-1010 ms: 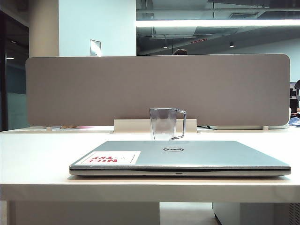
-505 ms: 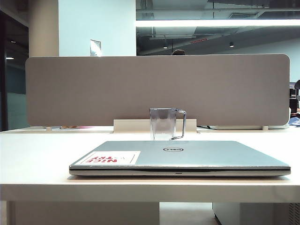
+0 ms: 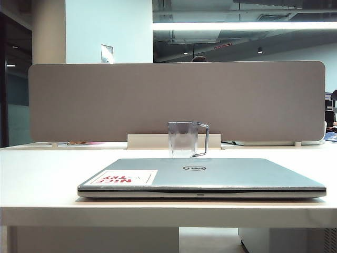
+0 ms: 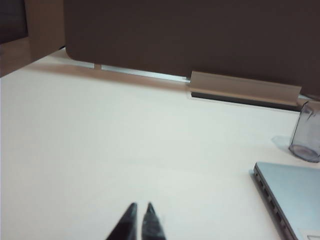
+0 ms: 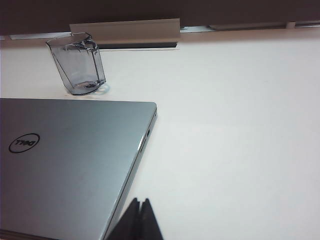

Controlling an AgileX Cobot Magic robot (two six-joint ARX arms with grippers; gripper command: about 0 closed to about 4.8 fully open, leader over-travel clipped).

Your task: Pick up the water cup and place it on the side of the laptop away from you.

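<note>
Both claws are pinched narrow and hold nothing. Left gripper [image 4: 139, 220] hovers over bare table [image 4: 125, 150], well apart from the water cup [image 4: 306, 132], which stands upright just beyond the laptop [image 4: 295, 195]. Right gripper [image 5: 139, 216] sits beside the laptop's edge.

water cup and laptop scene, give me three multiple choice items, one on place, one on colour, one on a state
1. Where is the water cup?
A. on the laptop's lid
B. on the table beyond the laptop
C. in a hand

2. What colour is the lettering on the laptop's sticker?
A. red
B. green
C. black

3. How is the left hand?
A. shut on the cup
B. wide open
C. shut, empty

Answers: B, the cup stands behind the closed laptop; A, red letters on white; C, its fingers meet over bare table, like the right hand.
</note>
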